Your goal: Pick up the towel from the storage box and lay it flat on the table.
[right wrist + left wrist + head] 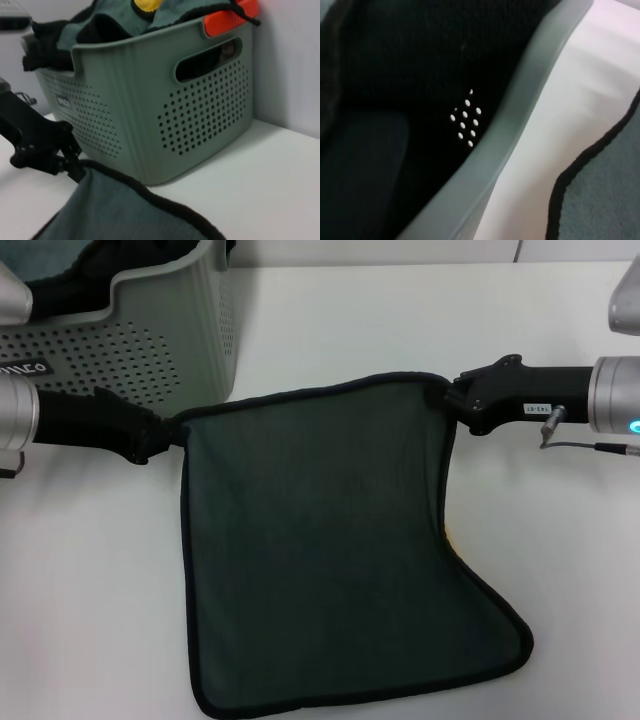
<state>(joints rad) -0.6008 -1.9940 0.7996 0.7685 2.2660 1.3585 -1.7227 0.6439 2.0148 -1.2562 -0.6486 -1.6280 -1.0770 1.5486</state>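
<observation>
the left gripper has its jaws clenched on one far corner of the dark green square towel with the black bound edge, and the right gripper has its jaws clenched on the other far corner. the edge between them is drawn fairly taut and sags a little in the middle. the rest of the towel spreads toward the robot over the plain white worktop, green side up; its near edge lies just above the bottom of the head view. a thin sliver of yellow shows at its right edge.

the pale grey-green plastic storage box with dot-perforated walls stands on the worktop at the far left, just behind the left gripper. in the right wrist view it holds a heap of dark and teal cloths, with a yellow patch and an orange piece at the rim. its dark label is partly cut off and unreadable.

the left wrist view shows the box interior, too dark to make out, and beside it the box rim, the worktop and a corner of the towel.
</observation>
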